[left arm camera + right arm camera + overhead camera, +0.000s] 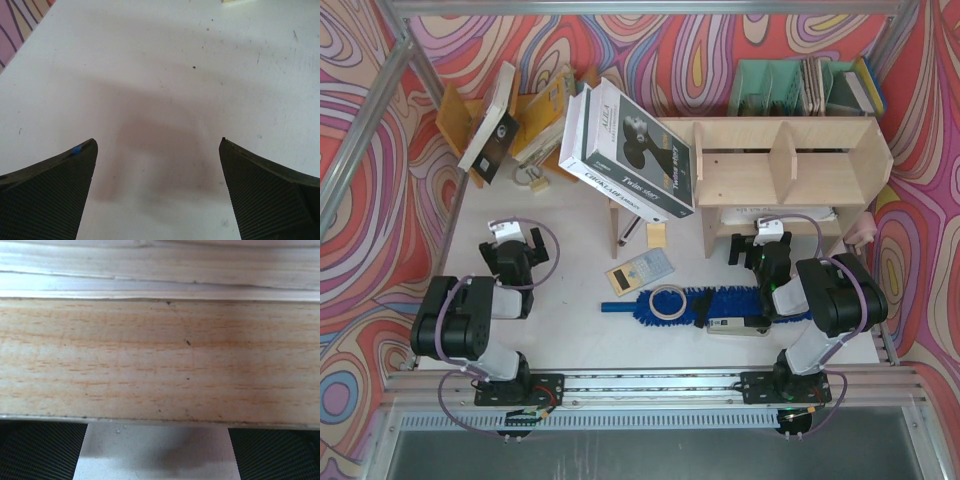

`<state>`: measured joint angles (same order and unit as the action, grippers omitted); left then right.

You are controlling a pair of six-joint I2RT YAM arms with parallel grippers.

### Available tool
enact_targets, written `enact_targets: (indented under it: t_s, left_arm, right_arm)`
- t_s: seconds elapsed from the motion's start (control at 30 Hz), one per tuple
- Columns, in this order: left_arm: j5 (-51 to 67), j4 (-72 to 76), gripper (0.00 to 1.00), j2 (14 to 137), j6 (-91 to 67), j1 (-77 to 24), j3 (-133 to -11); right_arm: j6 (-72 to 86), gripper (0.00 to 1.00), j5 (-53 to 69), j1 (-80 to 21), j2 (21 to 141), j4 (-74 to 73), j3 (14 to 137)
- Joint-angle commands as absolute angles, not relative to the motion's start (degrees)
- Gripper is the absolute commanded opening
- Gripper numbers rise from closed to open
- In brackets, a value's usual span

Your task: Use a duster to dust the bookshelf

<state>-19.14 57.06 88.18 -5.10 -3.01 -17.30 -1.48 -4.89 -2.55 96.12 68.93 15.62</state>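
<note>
The bookshelf (790,165), a low light plywood unit with upright dividers, stands at the back right. The blue fluffy duster (725,300) lies flat on the white table in front of it, its slim handle (620,308) pointing left. My right gripper (760,243) is open just in front of the shelf's lower board, beyond the duster's head. In the right wrist view that wooden board (160,355) fills the frame, and my right gripper (157,427) holds nothing. My left gripper (513,238) is open over bare table at the left, empty in its own view (157,140).
A roll of tape (667,302) rests on the duster. A stapler-like object (738,325) lies by its near side. A card (640,270) and a sticky note (656,234) lie mid-table. A large boxed item (630,150) leans on the shelf's left end. Behind are a green organizer (790,88) and an orange book stand (455,120).
</note>
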Motion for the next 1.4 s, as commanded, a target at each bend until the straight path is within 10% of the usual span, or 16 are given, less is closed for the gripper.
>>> enact_targets:
  t_s: [0.0,0.53,1.03,1.37]
  left_arm:
    - [-20.14,65.73,0.98,84.84,-3.4,-4.11,-12.98]
    - [-45.53,48.8,0.99,56.26,-2.44,-23.66,-10.82]
    - [-40.59,-5.67,0.99,28.05,-43.28,-24.05,-20.79]
    - [-39.47,-32.57,0.98,24.61,-56.8,-24.03,-32.23]
  right_arm:
    - [-2.69,0.99,0.59,-1.84,96.0,71.13,18.64]
    - [0.73,0.99,-8.36,-9.67,64.78,56.73,7.19]
    - [24.74,0.99,2.6,-11.47,26.81,2.85,17.54]
    - [32.57,0.99,9.64,-11.45,26.73,-10.95,25.93]
